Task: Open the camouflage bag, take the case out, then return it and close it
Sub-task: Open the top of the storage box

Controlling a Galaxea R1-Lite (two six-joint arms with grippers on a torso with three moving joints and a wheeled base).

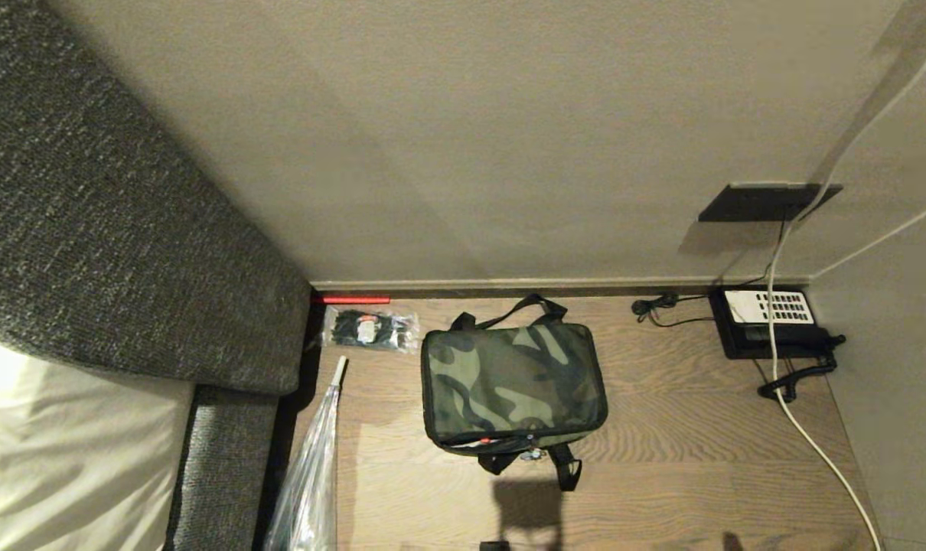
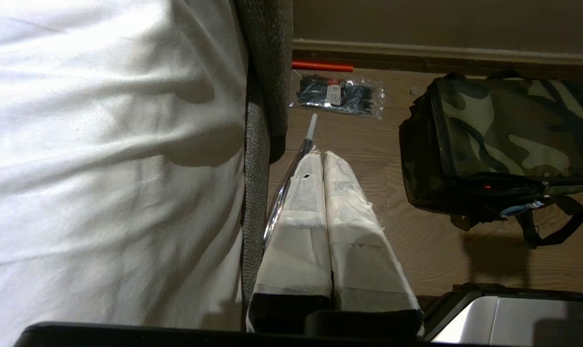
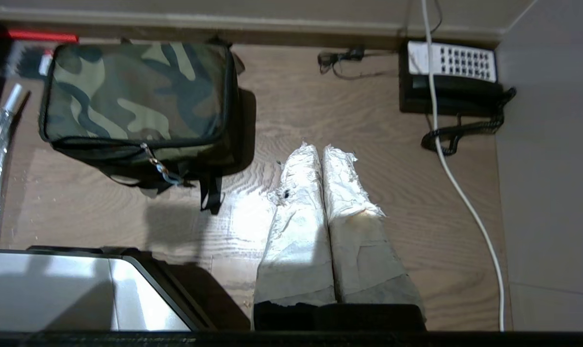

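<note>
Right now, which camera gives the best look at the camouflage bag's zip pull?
The right wrist view: the zip pull hangs in plain sight on the camouflage bag. The left wrist view crops the bag but shows the pull; the head view shows it small.

Hotel-like bedroom: bed [image 1: 50,459], upholstered headboard [image 1: 111,229], corded telephone [image 1: 769,321] (on wood floor [image 1: 662,459])

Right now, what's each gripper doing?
Left gripper: shut, holding nothing, clear of the camouflage bag.
Right gripper: shut, holding nothing, over bare floor beside the bag.
</note>
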